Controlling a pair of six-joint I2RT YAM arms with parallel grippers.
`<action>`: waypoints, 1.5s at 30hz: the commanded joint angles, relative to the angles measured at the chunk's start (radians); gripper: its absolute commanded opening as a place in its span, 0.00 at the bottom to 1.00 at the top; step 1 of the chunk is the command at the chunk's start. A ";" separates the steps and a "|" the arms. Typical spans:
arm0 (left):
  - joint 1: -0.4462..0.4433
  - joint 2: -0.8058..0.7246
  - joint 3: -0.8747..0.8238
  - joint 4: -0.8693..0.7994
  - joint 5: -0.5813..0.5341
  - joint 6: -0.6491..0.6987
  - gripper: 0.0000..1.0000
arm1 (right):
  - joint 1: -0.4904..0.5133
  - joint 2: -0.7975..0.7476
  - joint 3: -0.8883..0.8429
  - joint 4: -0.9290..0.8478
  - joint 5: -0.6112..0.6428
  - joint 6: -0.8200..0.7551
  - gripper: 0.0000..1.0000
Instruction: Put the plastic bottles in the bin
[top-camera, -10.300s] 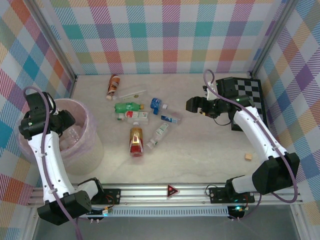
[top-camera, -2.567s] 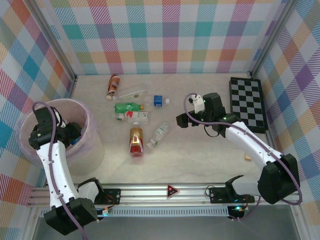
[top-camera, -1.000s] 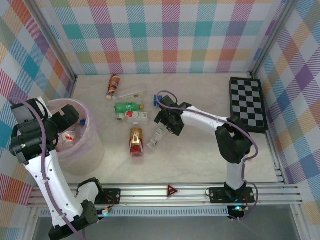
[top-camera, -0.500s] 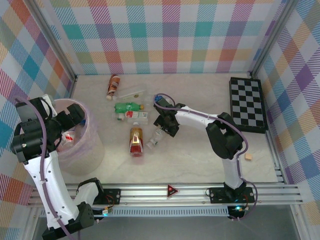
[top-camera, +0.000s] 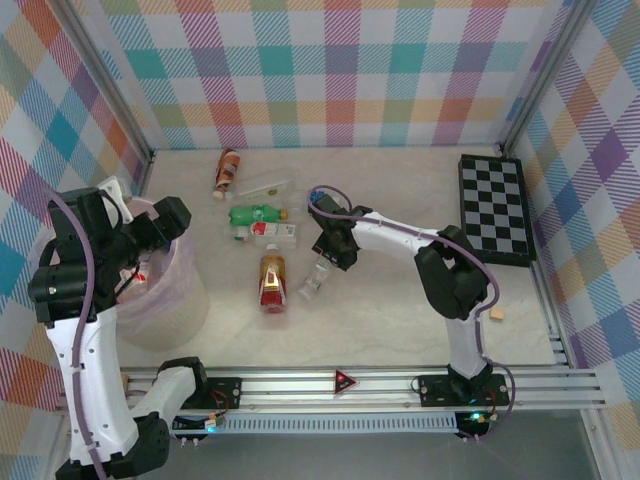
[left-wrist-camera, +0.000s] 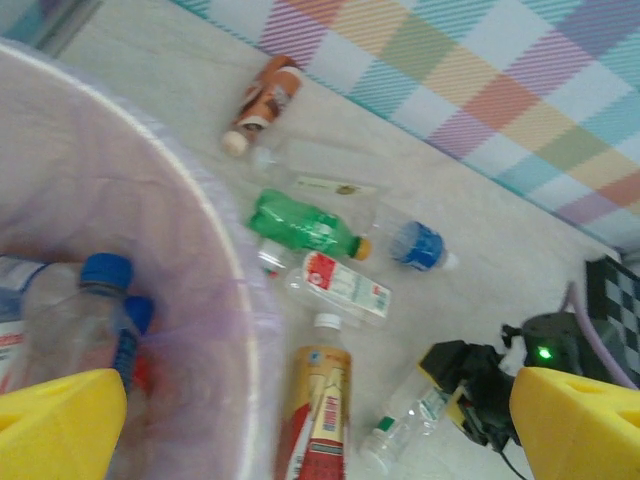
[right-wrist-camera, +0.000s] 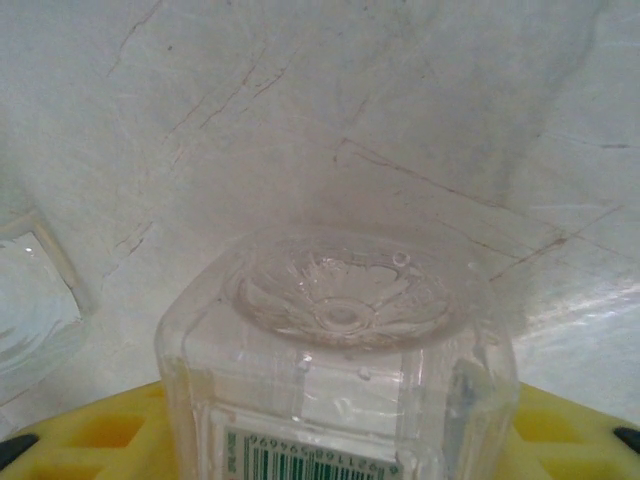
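Note:
Several plastic bottles lie on the table: a brown-orange one (top-camera: 228, 170), a flat clear one (top-camera: 265, 187), a green one (top-camera: 255, 213), a red-labelled clear one (top-camera: 270, 231), a blue-capped one (top-camera: 318, 200) and a brown-red labelled one (top-camera: 272, 283). My right gripper (top-camera: 334, 250) is shut on the base of a clear bottle (top-camera: 314, 284); its yellow pads (right-wrist-camera: 90, 435) press that clear bottle (right-wrist-camera: 340, 330) from both sides. The pink bin (top-camera: 165, 310) stands at the left and holds blue-capped bottles (left-wrist-camera: 105, 272). My left gripper (top-camera: 162, 224) hangs open over the bin's right rim (left-wrist-camera: 235, 280).
A black-and-white checkerboard (top-camera: 495, 205) lies at the far right. A small tan cube (top-camera: 495, 313) sits near the right front. Checked walls close off the back and both sides. The rail with the arm bases runs along the near edge.
The right jaws have closed on the clear bottle, which shifted slightly toward the front. The left gripper has swung rightward over the bin's rim and has opened wide.

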 joint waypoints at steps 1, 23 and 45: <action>-0.078 -0.001 -0.008 0.061 -0.002 -0.067 0.98 | -0.019 -0.104 -0.036 -0.047 0.034 -0.046 0.45; -0.935 0.510 0.020 0.492 -0.162 -0.197 1.00 | -0.389 -0.565 -0.162 0.074 -0.529 -0.697 0.39; -1.012 0.678 -0.085 0.703 -0.165 -0.297 0.76 | -0.392 -0.585 -0.195 0.297 -0.758 -0.415 0.41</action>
